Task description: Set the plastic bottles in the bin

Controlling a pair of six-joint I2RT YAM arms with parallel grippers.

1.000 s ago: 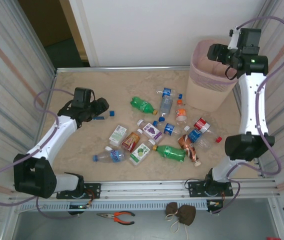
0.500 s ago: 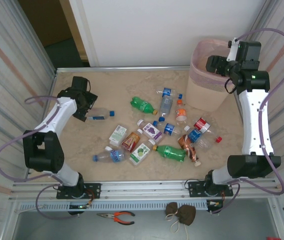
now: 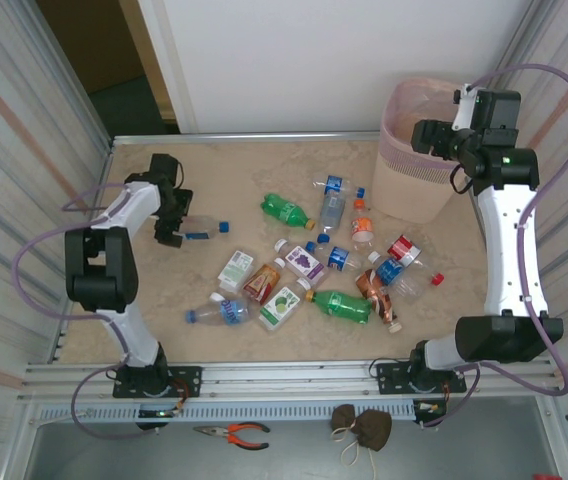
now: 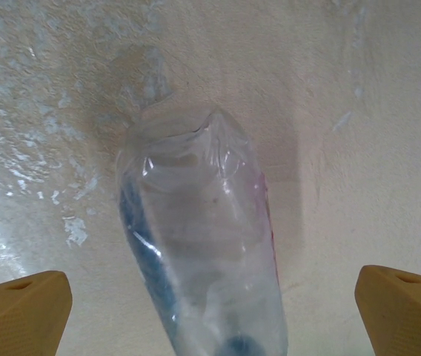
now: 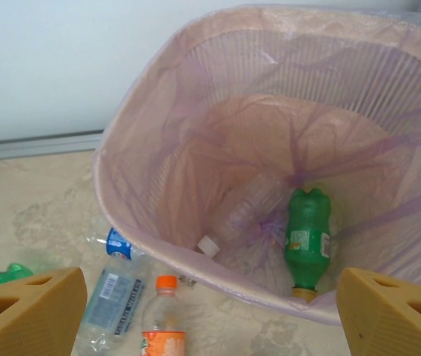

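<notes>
I am watching my left gripper [image 4: 210, 319] standing wide open at nine o'clock on the table [image 3: 164, 310], with a crumpled clear bottle [image 4: 203, 252] lying between its fingers, seemingly untouched. My right gripper [image 5: 210, 311] is hovering wide and empty over the bin [image 5: 121, 119] at two o'clock, where a green bottle [image 5: 307, 237] is lying inside. Other bottles [image 3: 339, 305] are lying scattered mid-table.

Left table [image 3: 139, 300]: bare marble near and far of the left gripper [image 3: 172, 228].
Left fingers: spread wide around one clear bottle [image 4: 203, 252], with a gap on each side.
Centre: bottles [image 3: 309, 270] lie close together, many touching; gaps are narrow.
Bin [image 5: 121, 148]: mouth wide open under the right gripper [image 5: 210, 311]; a green bottle [image 5: 307, 237] lies low inside, with free room above it.
Bin foot: bottles lie just beside it.
Sides: ribbed walls [image 3: 24, 150] stand close outside both arms.
</notes>
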